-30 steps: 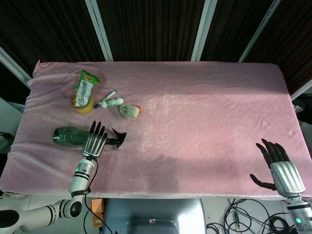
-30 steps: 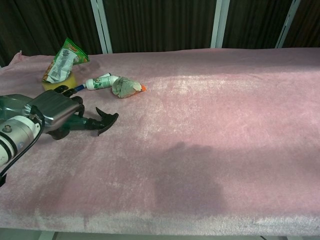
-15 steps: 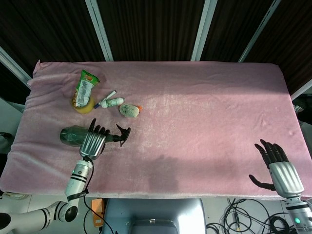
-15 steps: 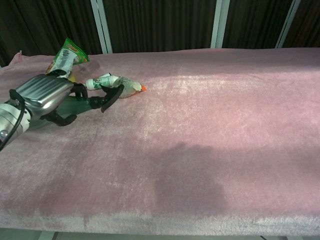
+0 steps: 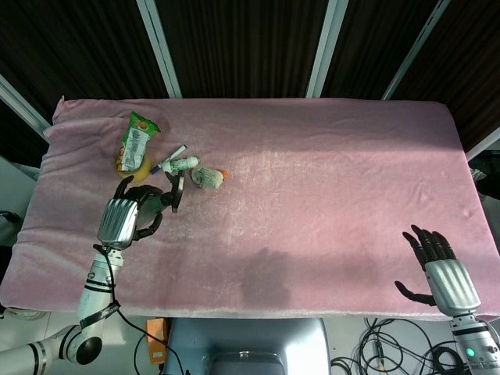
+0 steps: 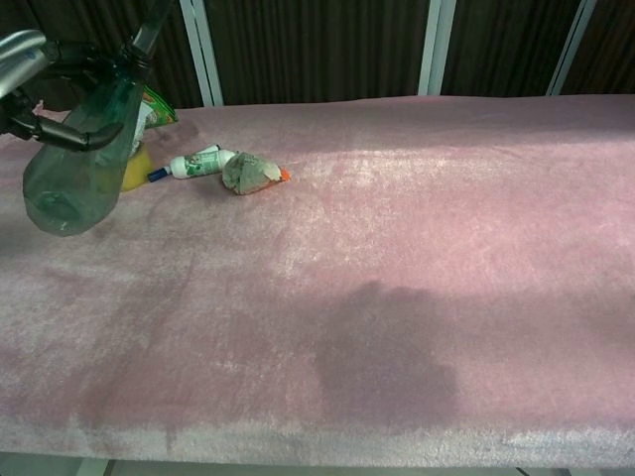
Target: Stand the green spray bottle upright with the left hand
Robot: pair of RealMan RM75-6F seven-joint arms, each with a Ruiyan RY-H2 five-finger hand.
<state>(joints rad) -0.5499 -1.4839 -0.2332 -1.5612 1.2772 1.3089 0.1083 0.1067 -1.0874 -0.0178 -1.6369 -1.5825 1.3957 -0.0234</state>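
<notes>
My left hand point(image 5: 123, 221) grips the green spray bottle point(image 6: 81, 159) near its neck and holds it in the air over the table's left side. In the chest view the clear green body hangs tilted, base down toward the camera, with the black trigger head point(image 6: 147, 30) at the top edge and my left hand point(image 6: 30, 61) at the upper left. In the head view the black nozzle point(image 5: 175, 194) sticks out past the fingers. My right hand point(image 5: 439, 271) hovers open at the table's front right corner, holding nothing.
A green snack packet point(image 5: 136, 141) leans on a yellow object point(image 5: 139, 169) at the back left. Beside them lie a small white tube point(image 5: 180, 164) and a grey pouch with an orange tip point(image 5: 208, 177). Pink cloth point(image 5: 328, 180) covers the table.
My left hand has lifted the bottle off the cloth and swung it from lying flat to steeply tilted, nozzle end up. The right hand has barely moved.
</notes>
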